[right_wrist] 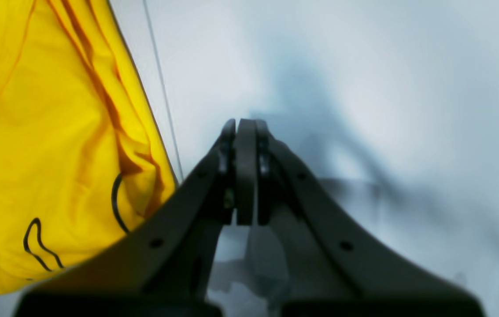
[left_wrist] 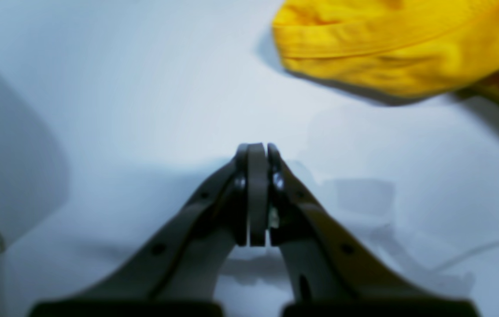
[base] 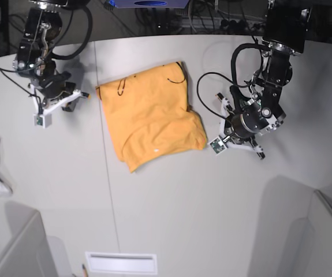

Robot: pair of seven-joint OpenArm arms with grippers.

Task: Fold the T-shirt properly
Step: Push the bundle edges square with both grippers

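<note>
Orange T-shirt lies between 2 closed, empty grippers, long axis running away from the camera; left gripper sits nearer than right gripper.

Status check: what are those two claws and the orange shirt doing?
Left gripper shut, empty. Right gripper shut, empty. Light-orange cotton T-shirt lies partly folded between them, untouched. Nothing in the way.
</note>
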